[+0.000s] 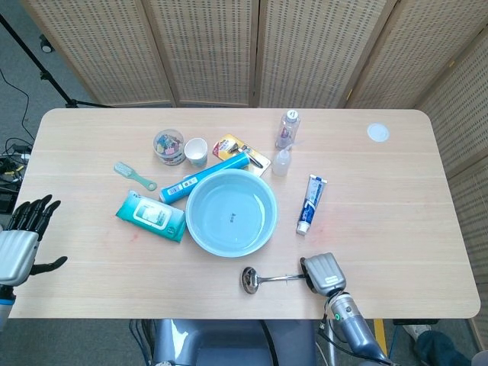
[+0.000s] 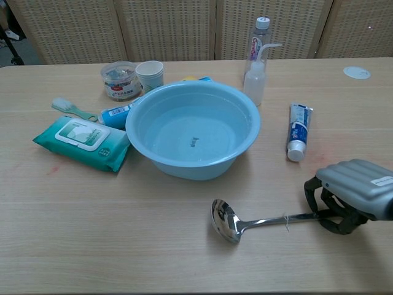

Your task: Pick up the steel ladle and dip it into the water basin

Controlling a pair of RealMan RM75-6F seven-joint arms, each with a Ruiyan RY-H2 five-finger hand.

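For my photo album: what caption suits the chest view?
Right hand grips the steel ladle by its handle beside the water basin.

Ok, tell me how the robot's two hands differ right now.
The right hand has its fingers curled around the end of the ladle handle near the table's front edge; the left hand holds nothing, fingers spread. The right hand is close to the basin, while the left hand hangs off the table's left edge, far from everything. Both have grey backs and black fingers.
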